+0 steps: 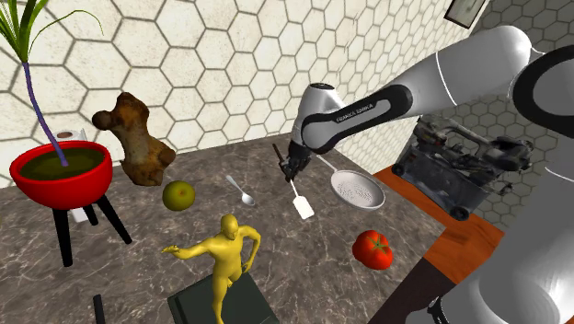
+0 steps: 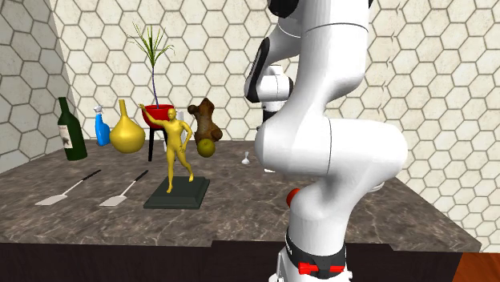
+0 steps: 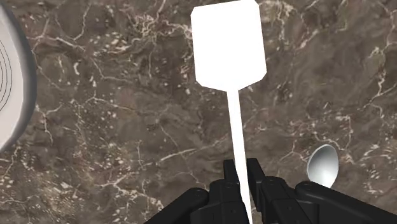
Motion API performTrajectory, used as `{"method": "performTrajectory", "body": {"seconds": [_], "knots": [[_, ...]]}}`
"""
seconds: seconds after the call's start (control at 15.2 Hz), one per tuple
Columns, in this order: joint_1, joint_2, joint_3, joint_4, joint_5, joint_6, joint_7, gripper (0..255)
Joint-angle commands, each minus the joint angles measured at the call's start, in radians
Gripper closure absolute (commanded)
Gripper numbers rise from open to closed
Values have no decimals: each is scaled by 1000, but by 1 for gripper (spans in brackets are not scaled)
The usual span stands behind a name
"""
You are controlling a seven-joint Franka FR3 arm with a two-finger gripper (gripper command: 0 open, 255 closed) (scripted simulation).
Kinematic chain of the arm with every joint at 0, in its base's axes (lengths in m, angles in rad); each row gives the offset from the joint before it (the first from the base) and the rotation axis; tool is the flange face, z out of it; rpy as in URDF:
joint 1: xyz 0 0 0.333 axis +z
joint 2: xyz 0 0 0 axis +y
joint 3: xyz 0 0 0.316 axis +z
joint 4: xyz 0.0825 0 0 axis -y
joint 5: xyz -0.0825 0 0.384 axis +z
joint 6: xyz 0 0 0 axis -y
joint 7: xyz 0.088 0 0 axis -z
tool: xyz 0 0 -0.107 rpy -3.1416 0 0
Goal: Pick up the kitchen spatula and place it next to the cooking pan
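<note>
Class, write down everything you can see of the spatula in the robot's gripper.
The spatula is white with a black grip: a flat, roughly rectangular blade with clipped corners on a thin straight handle. The gripper is shut on the handle, the blade pointing away from the hand, slanting down over the dark marbled countertop between the pan and the spoon. Whether it touches the countertop cannot be told.

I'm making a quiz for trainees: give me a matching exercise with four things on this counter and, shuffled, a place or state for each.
Things:
1. spatula
2. tomato
3. yellow figurine
4. red bowl

Places or states:
A. stands on a dark slab
B. raised on dark legs, holding a plant
C. handle clasped between the jaws
D. lies directly on the countertop

Pairs: 1-C, 2-D, 3-A, 4-B.
</note>
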Motion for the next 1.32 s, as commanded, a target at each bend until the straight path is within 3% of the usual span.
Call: {"method": "performTrajectory", "body": {"seconds": [0.0,0.53,1.25], "knots": [[-7,62,-13,95,-12,-34,-18,255],[-16,316,-48,497,-39,-186,-80,255],[-6,402,-63,479,-60,-82,-66,255]]}}
